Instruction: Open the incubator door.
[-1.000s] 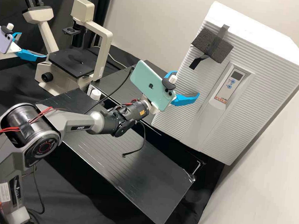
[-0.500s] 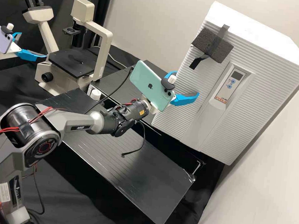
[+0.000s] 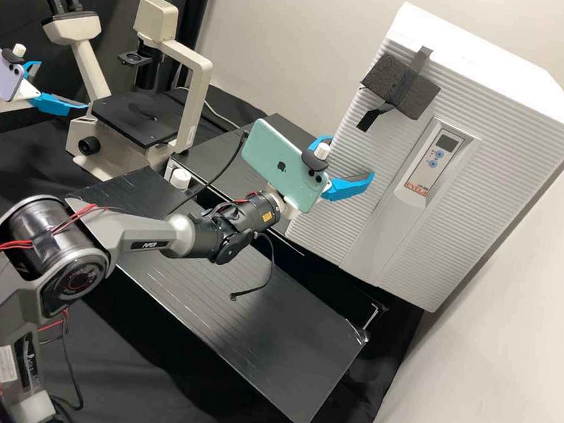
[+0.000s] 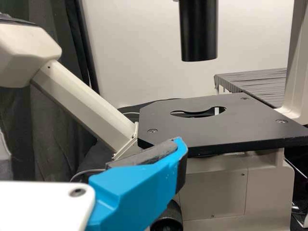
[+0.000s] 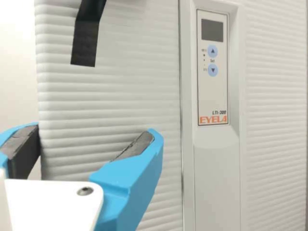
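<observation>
White, finely ribbed incubator door (image 5: 115, 86), apparently shut, just ahead of the right pincer (image 5: 94, 132); fingers apart, nothing between, dark pads (image 5: 139, 144) matt and rough. Likely step: catch the flat door's side edge (image 5: 39, 91). Square up first, ease 1 fingertip behind that edge, then draw outward in a slow, wide arc. Keep pressure light, for fear of slipping off or shoving the whole incubator (image 3: 495, 66). Beyond the pincer, spongy charcoal foam (image 3: 418, 99) under smooth black tape (image 5: 86, 43). Near the left pincer (image 3: 62, 86), also spread, a cream microscope (image 3: 196, 97) with a flat black stage (image 4: 216, 132).
</observation>
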Motion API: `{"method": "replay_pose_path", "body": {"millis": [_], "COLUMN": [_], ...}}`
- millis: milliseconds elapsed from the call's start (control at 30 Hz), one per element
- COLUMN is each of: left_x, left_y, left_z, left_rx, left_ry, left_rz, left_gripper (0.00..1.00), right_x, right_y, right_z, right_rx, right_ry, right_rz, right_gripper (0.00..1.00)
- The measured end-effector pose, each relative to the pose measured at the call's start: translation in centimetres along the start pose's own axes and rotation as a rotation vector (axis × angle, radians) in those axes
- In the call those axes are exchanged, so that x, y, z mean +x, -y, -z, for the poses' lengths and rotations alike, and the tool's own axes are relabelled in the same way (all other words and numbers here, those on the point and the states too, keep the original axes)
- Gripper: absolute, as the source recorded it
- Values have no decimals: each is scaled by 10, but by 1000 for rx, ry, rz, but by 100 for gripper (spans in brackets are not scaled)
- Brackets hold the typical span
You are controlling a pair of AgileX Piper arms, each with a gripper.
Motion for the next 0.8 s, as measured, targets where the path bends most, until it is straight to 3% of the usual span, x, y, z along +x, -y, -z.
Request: {"method": "replay_pose_path", "body": {"millis": [167, 300, 800], "left_x": [0, 0, 0], "left_y": [0, 0, 0], "left_z": [0, 0, 0], "left_rx": [0, 0, 0], "left_ry": [0, 0, 0], "left_rz": [0, 0, 0], "left_gripper": [100, 100, 100], "right_x": [-7, -10, -28], "right_y": [-2, -2, -9], "right_z": [-2, -7, -11], "right_rx": [10, -11, -21], "right_ry": [-7, -15, -40], "right_rz": [9, 13, 11], "right_gripper": [0, 0, 0]}}
